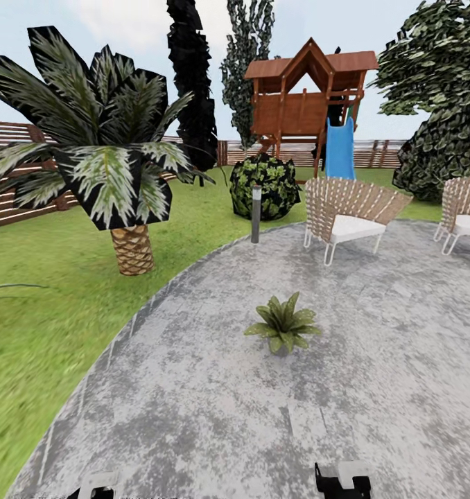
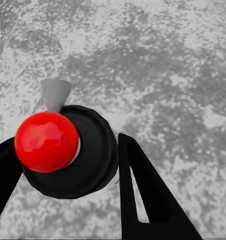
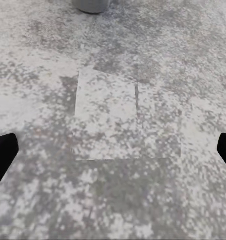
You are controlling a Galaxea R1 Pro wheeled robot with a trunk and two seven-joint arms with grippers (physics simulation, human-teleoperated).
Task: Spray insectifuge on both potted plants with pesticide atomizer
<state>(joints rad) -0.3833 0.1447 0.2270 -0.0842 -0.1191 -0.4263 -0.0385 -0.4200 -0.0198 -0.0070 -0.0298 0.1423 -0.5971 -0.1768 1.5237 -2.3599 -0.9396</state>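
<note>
I've got the pesticide atomizer between my left claw fingers, seen from above: red button, grey nozzle at 12 o'clock. It looks light, rigid and slick-sided, so I reckon a grip round the dark body, clear of the button, is best. My right claw hangs spread wide over the patio. One potted plant sits ahead at 12 o'clock.

Palm, playhouse, slide, two wicker chairs.
</note>
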